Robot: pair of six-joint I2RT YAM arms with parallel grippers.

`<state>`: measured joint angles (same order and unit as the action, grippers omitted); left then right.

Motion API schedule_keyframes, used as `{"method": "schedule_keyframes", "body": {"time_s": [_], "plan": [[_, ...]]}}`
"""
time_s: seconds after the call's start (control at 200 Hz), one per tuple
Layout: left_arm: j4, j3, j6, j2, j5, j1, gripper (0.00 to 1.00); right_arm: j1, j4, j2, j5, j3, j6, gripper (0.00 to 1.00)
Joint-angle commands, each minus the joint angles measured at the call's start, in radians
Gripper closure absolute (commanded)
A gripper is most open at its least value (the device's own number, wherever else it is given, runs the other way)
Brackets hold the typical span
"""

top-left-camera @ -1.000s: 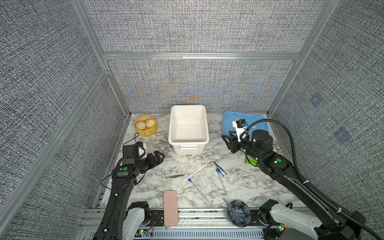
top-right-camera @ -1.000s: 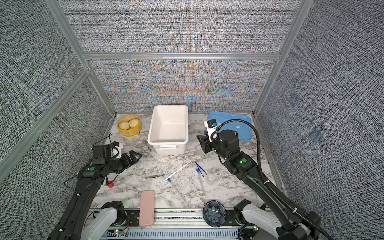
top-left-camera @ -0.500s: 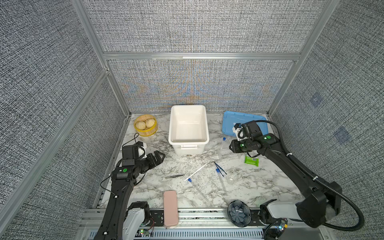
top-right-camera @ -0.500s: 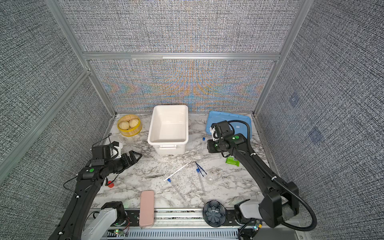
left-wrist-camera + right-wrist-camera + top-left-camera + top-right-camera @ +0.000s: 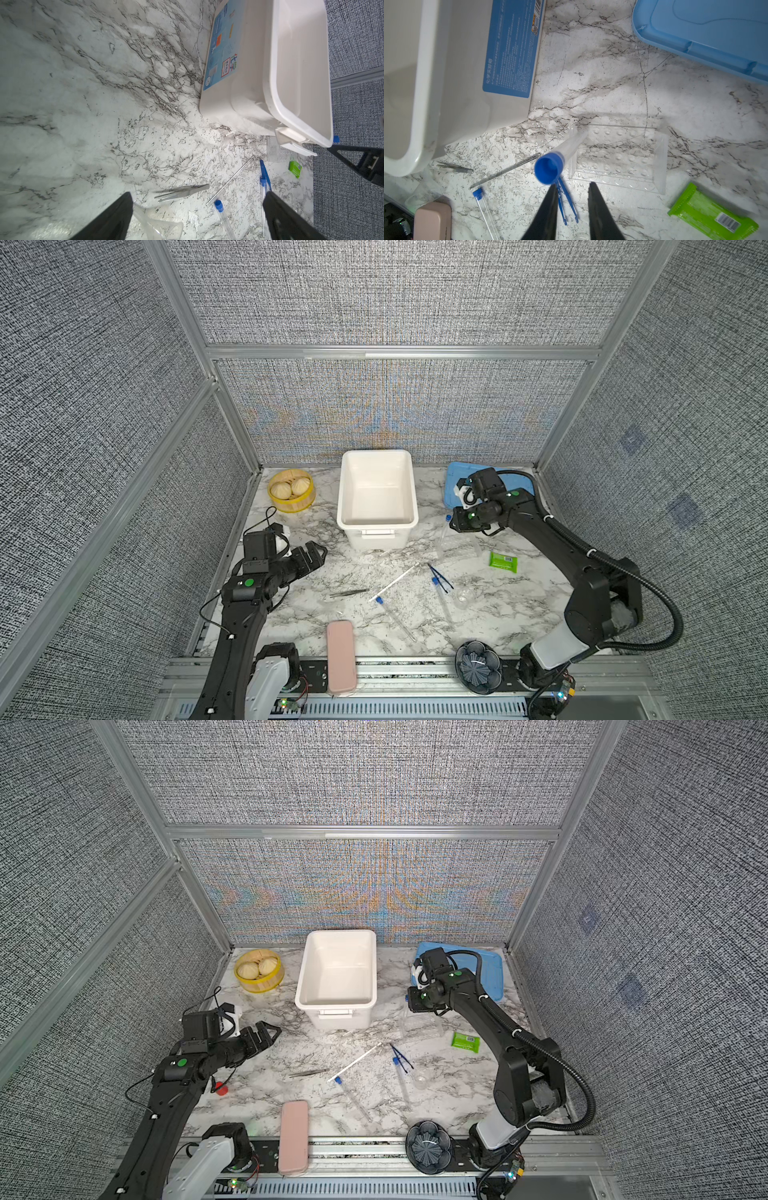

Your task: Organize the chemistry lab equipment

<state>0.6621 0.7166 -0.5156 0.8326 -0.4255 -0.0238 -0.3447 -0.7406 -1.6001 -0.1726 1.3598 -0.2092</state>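
One blue-capped tube (image 5: 566,149) stands tilted in the clear rack (image 5: 618,162) (image 5: 457,547). My right gripper (image 5: 573,186) (image 5: 455,526) hovers just above it, jaws narrowly open and empty, the cap just past one fingertip. Two more tubes (image 5: 395,618) (image 5: 442,601) lie mid-table with the white rod (image 5: 395,581), blue tweezers (image 5: 440,576), metal tweezers (image 5: 349,593) and small glass vessel (image 5: 463,595). My left gripper (image 5: 197,195) (image 5: 313,556) hangs wide open and empty, left of the metal tweezers (image 5: 182,192).
A white bin (image 5: 377,524) stands at the back centre, a blue lid (image 5: 455,477) behind the right gripper. A yellow steamer basket (image 5: 291,491) is back left, a green packet (image 5: 503,562) right of the rack. A pink case (image 5: 340,655) and black dish (image 5: 478,666) lie in front.
The right arm has swung its elbow in to the left while its gripper stayed over the rack, and its jaws have narrowed. The tube's blue cap now shows. The left arm is still.
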Motion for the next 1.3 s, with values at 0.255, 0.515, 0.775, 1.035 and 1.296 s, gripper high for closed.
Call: {"method": "schedule_keyframes", "body": {"time_s": [0.255, 0.515, 0.775, 1.035, 1.296], "plan": [[-0.002, 0.008, 0.009, 0.021, -0.019, -0.002, 0.01, 0.001, 0.021, 0.003, 0.014, 0.001, 0.019, 0.74], [-0.005, 0.005, 0.008, 0.006, -0.020, -0.002, 0.01, 0.000, 0.062, -0.009, 0.005, -0.010, 0.018, 0.74], [-0.006, 0.004, 0.008, 0.008, -0.022, -0.001, 0.01, 0.000, 0.074, 0.024, 0.034, -0.030, 0.015, 0.75], [-0.003, 0.004, 0.006, 0.003, -0.018, -0.002, 0.01, 0.000, 0.076, 0.141, 0.037, -0.103, 0.000, 0.74], [-0.003, 0.004, 0.005, 0.002, -0.013, -0.002, 0.01, -0.113, 0.023, 0.252, 0.039, -0.197, -0.017, 0.69]]}}
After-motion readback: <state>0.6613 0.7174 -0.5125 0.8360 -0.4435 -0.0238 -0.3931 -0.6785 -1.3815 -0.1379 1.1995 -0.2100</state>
